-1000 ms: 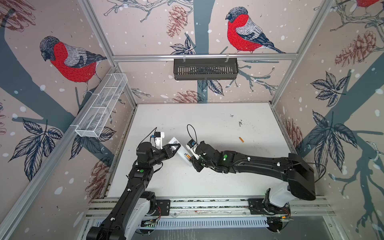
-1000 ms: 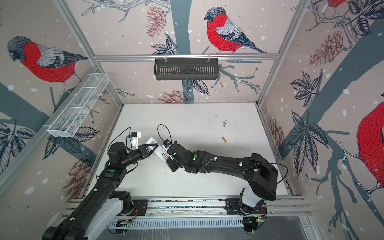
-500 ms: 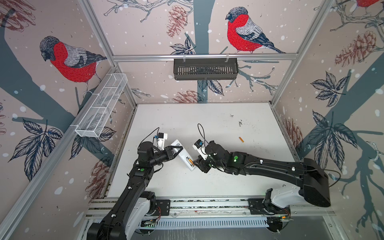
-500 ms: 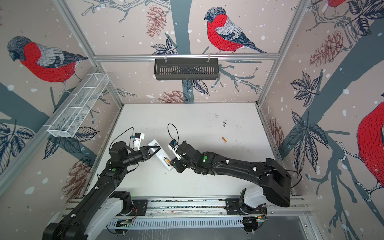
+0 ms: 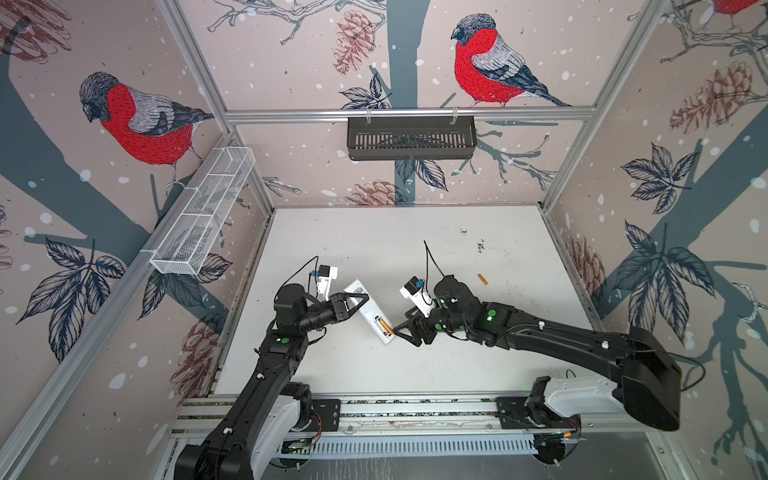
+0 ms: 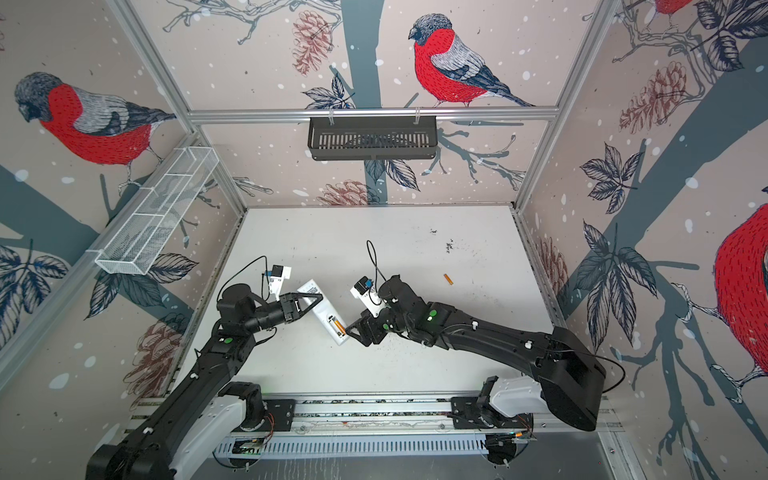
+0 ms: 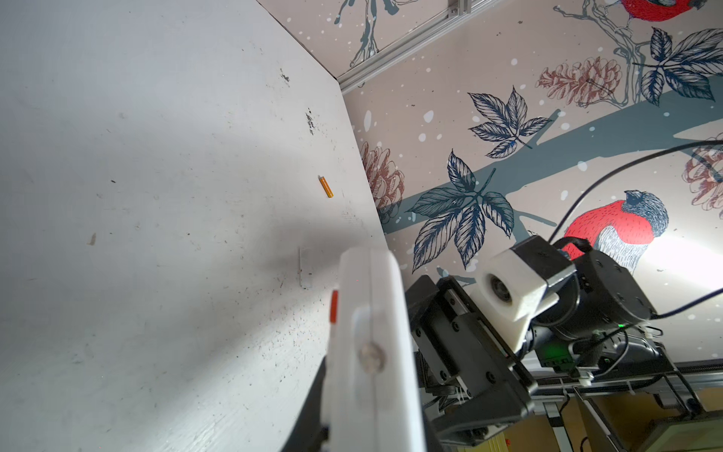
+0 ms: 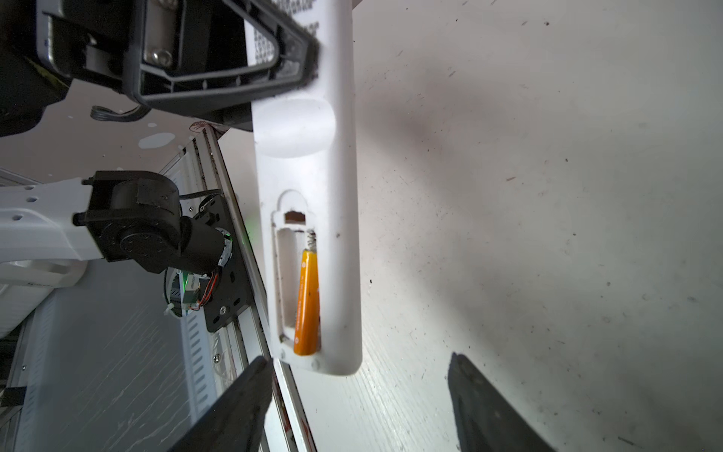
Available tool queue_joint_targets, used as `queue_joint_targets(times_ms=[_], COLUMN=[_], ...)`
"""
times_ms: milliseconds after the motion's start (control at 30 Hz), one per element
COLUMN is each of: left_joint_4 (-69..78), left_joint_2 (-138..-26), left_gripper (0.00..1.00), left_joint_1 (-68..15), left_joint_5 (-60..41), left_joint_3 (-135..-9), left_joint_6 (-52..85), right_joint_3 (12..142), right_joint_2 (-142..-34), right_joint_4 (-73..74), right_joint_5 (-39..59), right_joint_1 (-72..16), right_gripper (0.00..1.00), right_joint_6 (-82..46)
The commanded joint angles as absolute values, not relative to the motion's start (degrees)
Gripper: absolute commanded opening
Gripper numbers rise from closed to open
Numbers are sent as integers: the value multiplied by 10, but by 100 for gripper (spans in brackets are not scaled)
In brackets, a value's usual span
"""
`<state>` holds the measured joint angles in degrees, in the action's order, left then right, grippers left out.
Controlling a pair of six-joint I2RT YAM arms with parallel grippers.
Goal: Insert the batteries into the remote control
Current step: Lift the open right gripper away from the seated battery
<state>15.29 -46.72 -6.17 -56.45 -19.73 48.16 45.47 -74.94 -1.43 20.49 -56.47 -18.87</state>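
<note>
We count one remote control (image 5: 362, 291), clamped in our left gripper (image 5: 360, 302), and two batteries: one (image 5: 385, 326) in its compartment, one (image 5: 482, 279) loose on the table (image 5: 374, 241). Our right gripper (image 5: 402, 336) gapes wide, empty.

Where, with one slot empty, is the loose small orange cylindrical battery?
In both top views the battery lies on the white tabletop, right of centre, beyond the right arm, apart from the white remote control.

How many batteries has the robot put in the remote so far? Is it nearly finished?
About halfway. Done: one battery sits inside the remote. In hand: the left fingers grip the remote; the right fingers are open and empty. Left: the slot beside that battery is empty, and the second battery lies on the table.
</note>
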Motion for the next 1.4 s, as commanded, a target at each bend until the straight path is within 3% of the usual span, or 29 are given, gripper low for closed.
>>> queue_joint_targets(times_ms=[0, 1367], left_joint_4=[201, 216], left_joint_2=[-468, -473], left_gripper=[0, 0], left_joint_1=[-62, -67], left_joint_5=[-595, -627], left_joint_3=[-199, -202], left_joint_6=[494, 508], right_joint_3=[441, 436], right_joint_2=[-737, -789], right_joint_4=[32, 62], right_joint_5=[259, 281], right_joint_1=[-557, -537], right_gripper=[73, 71], right_joint_6=[-179, -164])
